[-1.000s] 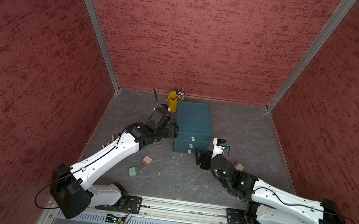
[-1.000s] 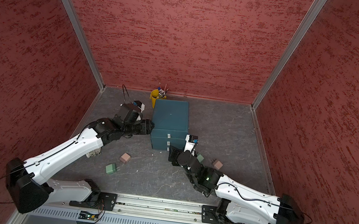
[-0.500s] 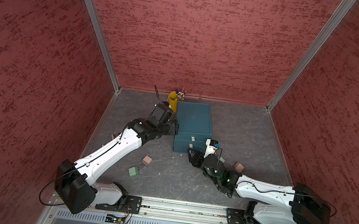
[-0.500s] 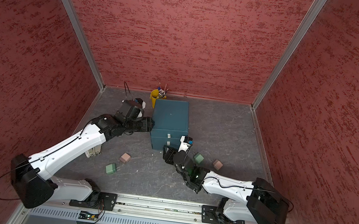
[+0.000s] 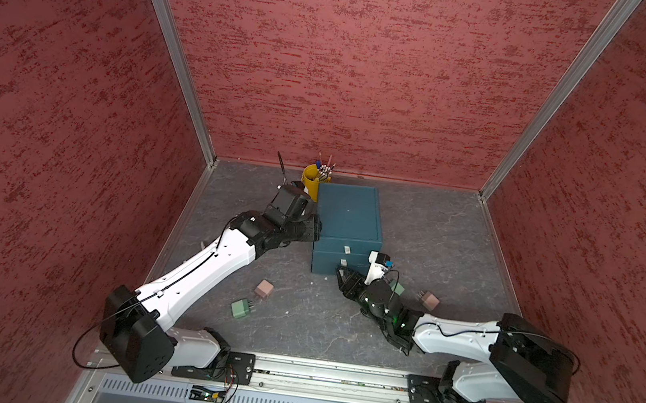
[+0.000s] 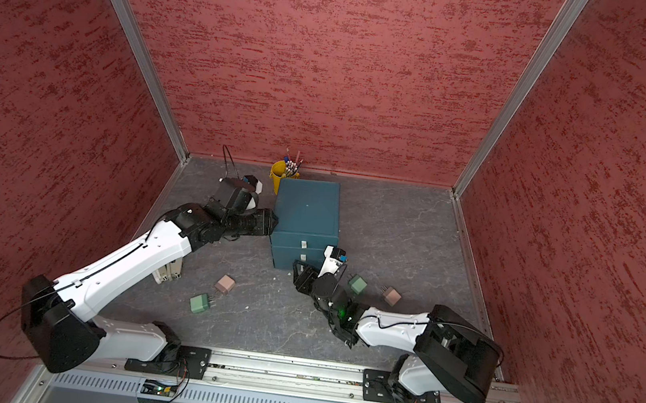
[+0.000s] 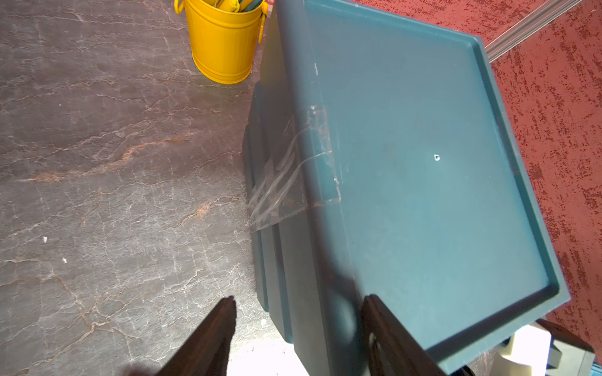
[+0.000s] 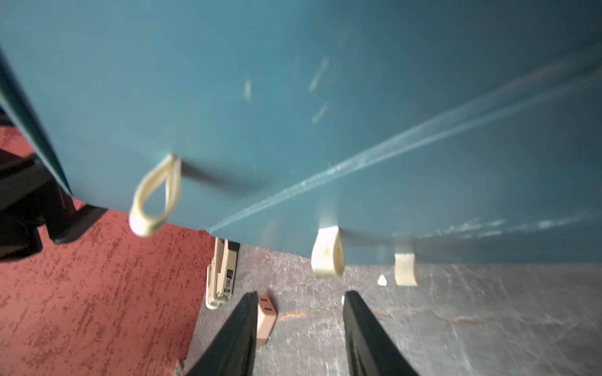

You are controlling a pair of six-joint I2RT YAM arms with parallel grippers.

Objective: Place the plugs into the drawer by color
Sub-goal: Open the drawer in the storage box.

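Observation:
The dark teal drawer point(image 5: 348, 222) point(image 6: 307, 213) stands at mid table with all its drawers shut. In both top views, one pinkish beige plug point(image 5: 263, 288) point(image 6: 225, 284) and one mint green plug point(image 5: 241, 308) point(image 6: 200, 304) lie left of its front. Another green plug point(image 6: 357, 285) and another pink plug point(image 5: 429, 300) point(image 6: 390, 295) lie right. My left gripper point(image 5: 316, 227) point(image 7: 298, 302) is open, one finger over the drawer's top point(image 7: 423, 162), one beside its wall. My right gripper point(image 5: 341, 276) point(image 8: 298, 294) is open and empty, just short of the middle pull tab point(image 8: 327, 257).
A yellow pen cup point(image 5: 311, 178) point(image 7: 224, 42) stands behind the drawer's left back corner. Flat beige strips point(image 6: 168, 271) point(image 8: 223, 276) lie by the left wall. Red walls close in three sides. The right forearm point(image 5: 454, 344) lies low across the front right floor.
My right gripper has slid left along the drawer's front toward the pull tabs, and its jaws have narrowed. The left gripper stays at the drawer's side.

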